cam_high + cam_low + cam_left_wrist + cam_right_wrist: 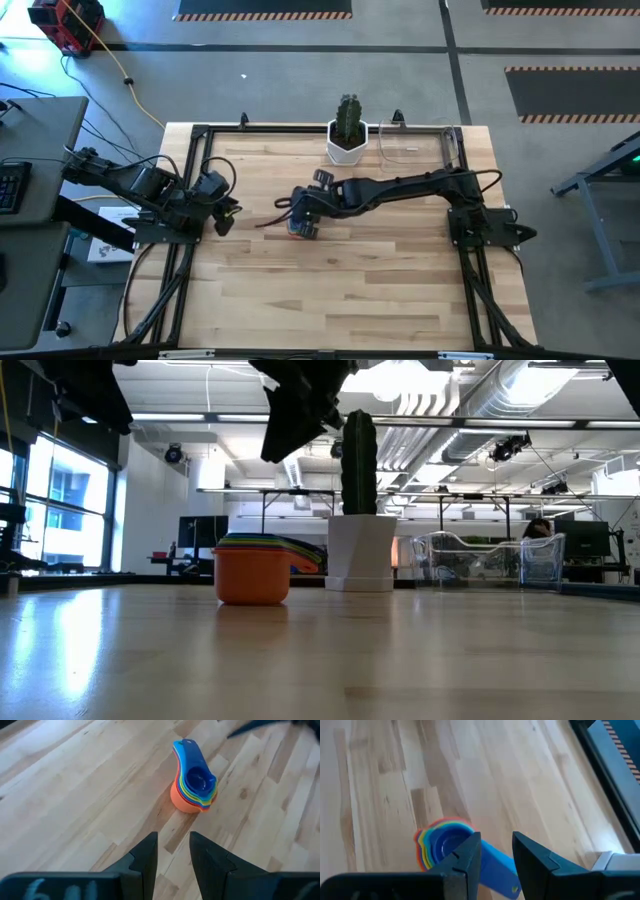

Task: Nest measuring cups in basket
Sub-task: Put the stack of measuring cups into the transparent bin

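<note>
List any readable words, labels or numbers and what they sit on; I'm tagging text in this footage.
None can be read with certainty.
Left claw: pale marks on its dark body, too blurred to read.
Stacked measuring cups, cactus pot, clear basket: no lettering visible.
White paper beside the table: print too small.

In the high view the right tool (303, 222) covers most of the measuring cups (298, 229), so their separate colours cannot be told there. The basket (412, 146) at the worktop's far edge shows only as a faint outline. In the low view both arms are cut off by the top edge.
</note>
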